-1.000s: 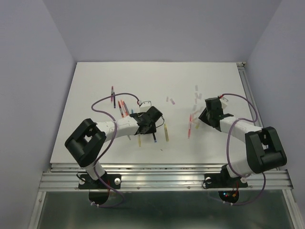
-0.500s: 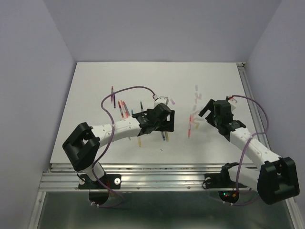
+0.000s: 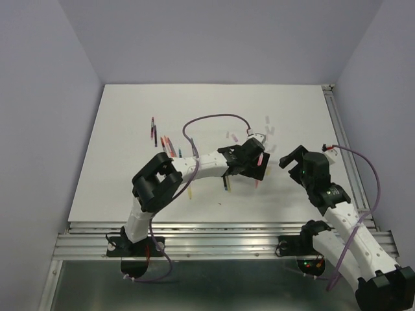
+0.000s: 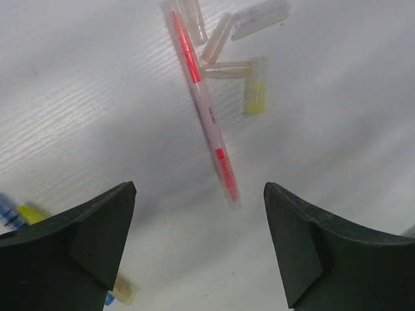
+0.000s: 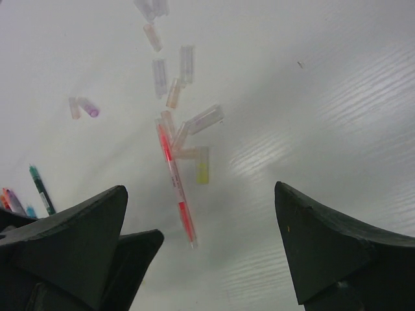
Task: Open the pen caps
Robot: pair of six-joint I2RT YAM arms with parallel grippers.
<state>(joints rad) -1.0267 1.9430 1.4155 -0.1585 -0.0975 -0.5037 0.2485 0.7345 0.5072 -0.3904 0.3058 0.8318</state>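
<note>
A thin red pen (image 4: 207,110) lies flat on the white table, its near end just ahead of my left gripper (image 4: 200,189), whose jaws stand wide open and empty above it. Loose pale pen caps (image 4: 259,11) lie around its far end, one with a yellow tip (image 4: 255,96). My right gripper (image 5: 200,189) is open too and holds nothing. The same red pen (image 5: 174,181) and scattered pen caps (image 5: 204,118) lie ahead of it. From above, the left gripper (image 3: 259,165) reaches over the pen and the right gripper (image 3: 290,155) hovers just to its right.
Several coloured pens (image 3: 166,146) lie in a group at the left, with a dark pen (image 3: 153,128) beyond them. A blue and yellow pen (image 3: 225,183) lies under the left forearm. More caps (image 3: 232,136) sit farther back. A metal rail (image 3: 227,230) runs along the near edge.
Both grippers have opened wide. The left arm has swung right until its gripper is over the red pen. The right gripper has drawn back to the right.
</note>
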